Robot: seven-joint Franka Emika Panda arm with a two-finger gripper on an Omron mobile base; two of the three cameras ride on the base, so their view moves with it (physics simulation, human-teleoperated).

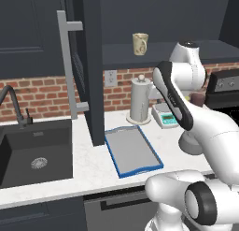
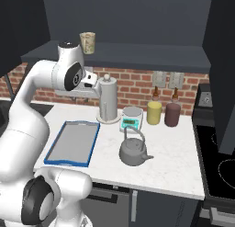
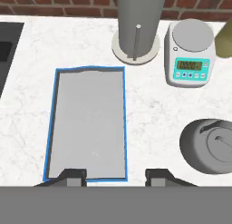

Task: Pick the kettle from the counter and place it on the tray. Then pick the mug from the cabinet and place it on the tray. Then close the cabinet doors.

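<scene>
The squat grey kettle point(image 2: 134, 150) with its loop handle stands on the white counter point(image 2: 174, 152), right of the blue-rimmed tray point(image 2: 73, 142). In the hand view the kettle point(image 3: 208, 146) sits at the right edge and the bare tray point(image 3: 88, 123) lies below my gripper point(image 3: 115, 177). The gripper is open, high above the tray's near end, with nothing between its fingers. The cream mug point(image 2: 87, 42) stands on the shelf of the dark cabinet point(image 2: 137, 51); it is also the mug point(image 1: 140, 44) in the left base view. One cabinet door point(image 1: 91, 66) swings out, with a silver bar handle point(image 1: 67, 66).
A tall grey cylinder point(image 2: 108, 101) and a white-teal scale point(image 2: 131, 119) stand behind the tray. A yellow cylinder point(image 2: 154, 112) and a maroon one point(image 2: 173, 113) sit by the brick wall. The black sink point(image 1: 37, 153) lies left, a stove point(image 2: 220, 166) right.
</scene>
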